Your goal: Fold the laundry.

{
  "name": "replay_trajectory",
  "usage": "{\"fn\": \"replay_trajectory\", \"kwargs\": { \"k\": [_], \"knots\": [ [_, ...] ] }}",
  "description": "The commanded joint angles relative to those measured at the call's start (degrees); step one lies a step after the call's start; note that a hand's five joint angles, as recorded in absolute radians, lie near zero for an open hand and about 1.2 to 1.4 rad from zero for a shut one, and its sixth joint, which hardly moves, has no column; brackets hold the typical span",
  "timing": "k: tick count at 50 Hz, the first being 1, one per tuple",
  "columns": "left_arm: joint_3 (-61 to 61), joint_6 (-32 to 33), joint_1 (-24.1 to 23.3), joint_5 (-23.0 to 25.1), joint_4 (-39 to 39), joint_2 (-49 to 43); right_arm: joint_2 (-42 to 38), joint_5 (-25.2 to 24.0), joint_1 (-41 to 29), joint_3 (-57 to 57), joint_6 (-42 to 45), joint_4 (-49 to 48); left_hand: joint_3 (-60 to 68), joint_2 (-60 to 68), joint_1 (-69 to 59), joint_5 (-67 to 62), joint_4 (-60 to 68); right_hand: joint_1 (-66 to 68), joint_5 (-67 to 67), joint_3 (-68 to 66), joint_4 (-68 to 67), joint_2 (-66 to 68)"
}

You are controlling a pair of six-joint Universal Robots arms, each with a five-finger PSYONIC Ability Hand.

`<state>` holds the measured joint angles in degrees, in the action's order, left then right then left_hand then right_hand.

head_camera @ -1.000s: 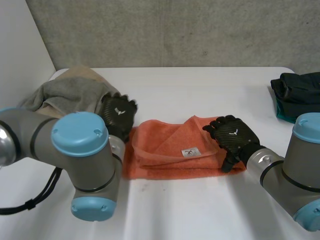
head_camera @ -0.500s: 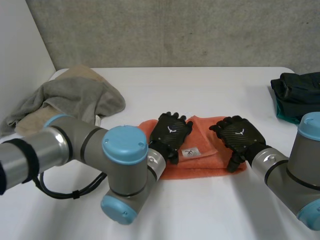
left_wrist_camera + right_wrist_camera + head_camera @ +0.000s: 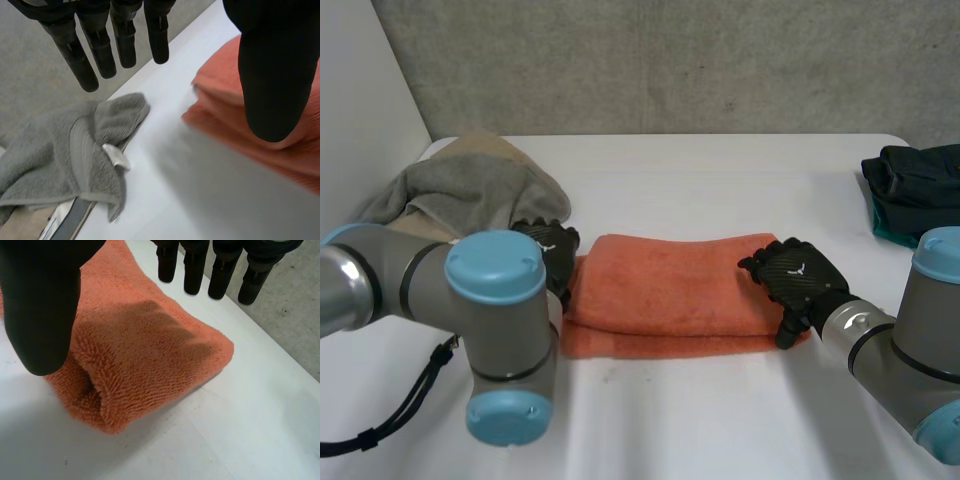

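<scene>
The orange towel lay folded in the middle of the surface. The left hand was at its left end & the right hand over its right end, both w/ fingers straight & apart, holding nothing. This fold looked done, so the next job was prob. to fold the orange towel again, bringing its right end over to the left.
</scene>
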<state>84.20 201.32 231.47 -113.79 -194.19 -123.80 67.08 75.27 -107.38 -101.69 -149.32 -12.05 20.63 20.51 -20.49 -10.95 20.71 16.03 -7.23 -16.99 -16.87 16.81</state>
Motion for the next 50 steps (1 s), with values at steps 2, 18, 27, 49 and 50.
{"fn": "replay_trajectory", "kwargs": {
  "k": [2, 18, 27, 49, 50],
  "knots": [
    [3.8, -0.1, -1.3, 0.3, 0.0, 5.9, -0.3, 0.5, 1.0, -0.7, 0.3, 0.1, 1.4, 1.5, -1.5, -1.0, 1.3, 17.2, -16.0, -16.3, -16.4, 16.5],
    [10.3, -0.1, -0.7, 0.8, -0.1, 15.2, 2.1, 8.9, 2.1, 1.5, 20.7, -6.5, -1.2, -1.0, 1.0, 1.5, -1.2, 64.0, -62.8, -63.0, -63.1, 63.2],
    [13.4, -0.6, 3.3, 0.8, -0.1, 20.1, -2.4, -3.0, -20.1, 6.5, 24.0, -14.8, -1.5, -1.4, 1.4, 1.8, -1.6, 64.0, -62.8, -63.0, -63.1, 63.2],
    [2.9, -5.7, -1.2, 8.8, -2.9, 13.9, 5.9, -6.7, -8.0, 9.2, -22.1, -7.1, -2.2, -2.0, 2.0, 2.5, -2.3, -6.0, 7.2, 7.0, 6.9, -6.8],
    [0.2, -7.0, -2.1, 9.5, -2.7, 11.7, 5.8, -6.7, -7.4, 10.0, -24.0, -5.4, -2.3, -2.2, 2.2, 2.7, -2.4, -6.0, 7.2, 7.0, 6.9, -6.8]
  ]
}}
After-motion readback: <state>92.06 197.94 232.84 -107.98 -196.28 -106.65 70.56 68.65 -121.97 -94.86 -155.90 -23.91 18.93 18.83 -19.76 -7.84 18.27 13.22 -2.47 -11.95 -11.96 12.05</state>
